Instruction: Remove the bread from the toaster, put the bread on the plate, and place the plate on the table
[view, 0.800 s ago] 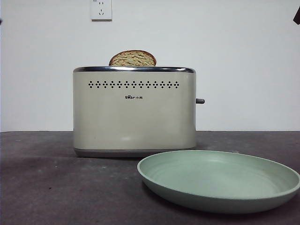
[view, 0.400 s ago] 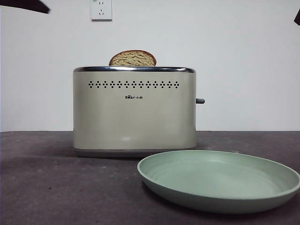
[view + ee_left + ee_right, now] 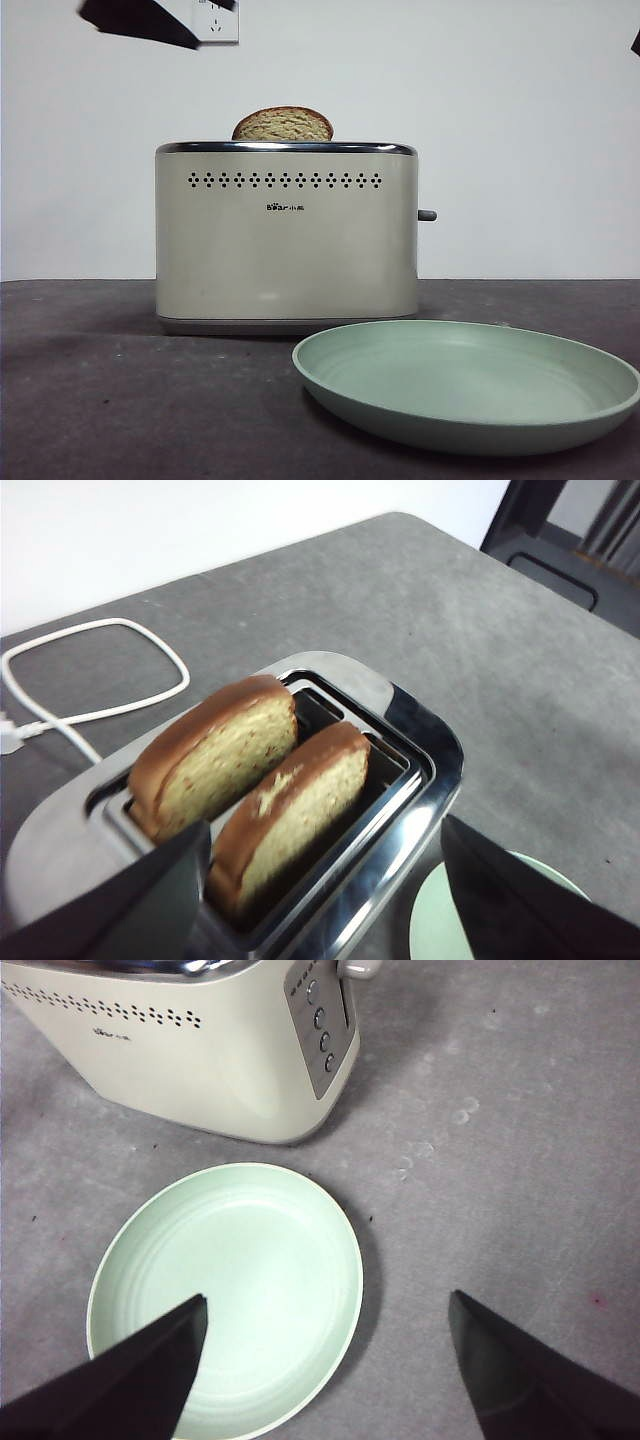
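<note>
- Nearest to us in the front view lies the plate, flat on the table, mint green and holding nothing; from the right wrist view the plate sits just beside the toaster's front wall, not touching it.
- Our right gripper hangs above the plate's edge and the bare table beside it, its two black jaws spread wide and gripping nothing.
- Behind the plate stands the toaster, upright, its small grey lever on the side; the right wrist view shows a grey button panel on its end face.
- From the left wrist view we see two slices standing in the toaster's slots: the bread in one slot, and a second slice in the slot beside it.
- Our left gripper hovers above the toaster, jaws spread apart with the bread's slot between them, touching neither slice.
- In the front view one domed crust shows above the chrome rim; we cannot tell which slice it belongs to.
- Beyond the toaster a white cord loops on the table.
- Farthest back, a wall socket is partly covered by a dark arm.
</note>
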